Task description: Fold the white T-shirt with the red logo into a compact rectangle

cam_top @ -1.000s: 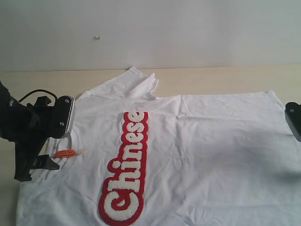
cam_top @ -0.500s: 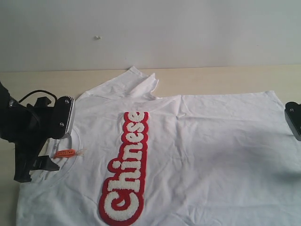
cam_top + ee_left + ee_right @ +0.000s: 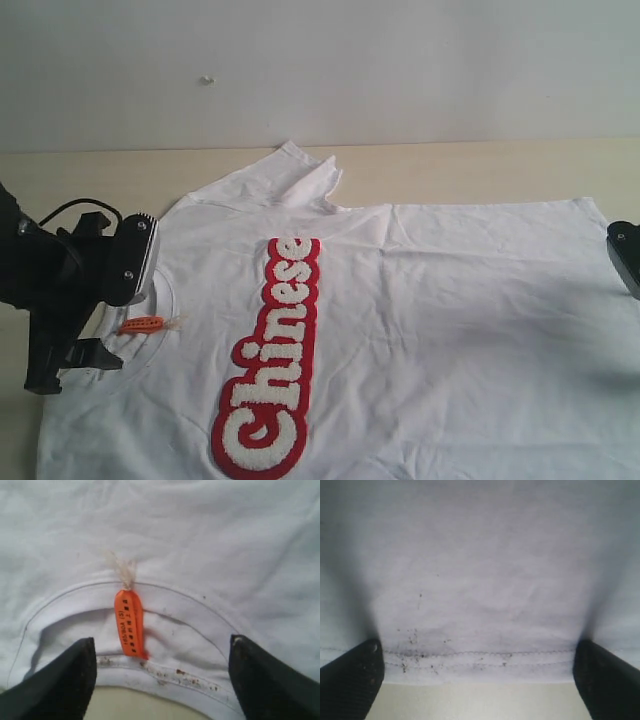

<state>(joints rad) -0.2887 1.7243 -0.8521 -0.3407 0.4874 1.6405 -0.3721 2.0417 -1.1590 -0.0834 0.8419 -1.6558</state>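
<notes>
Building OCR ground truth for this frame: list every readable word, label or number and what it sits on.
"Chinese": fluffy white bubble letters on the elongated red towelling logo across the white cotton T-shirt.
"165/80A (S)": blurred, so this reading is uncertain; on the small orange neck tag at the collar. The row of dark marks beside it is too small to read.
No text on the hem in the right wrist view.

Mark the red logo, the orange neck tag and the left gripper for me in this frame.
red logo (image 3: 272, 355), exterior view, on the patch's middle letters.
orange neck tag (image 3: 129, 622), left wrist view, centre of the tag.
left gripper (image 3: 161, 642), left wrist view, midway between its open fingertips.
</notes>
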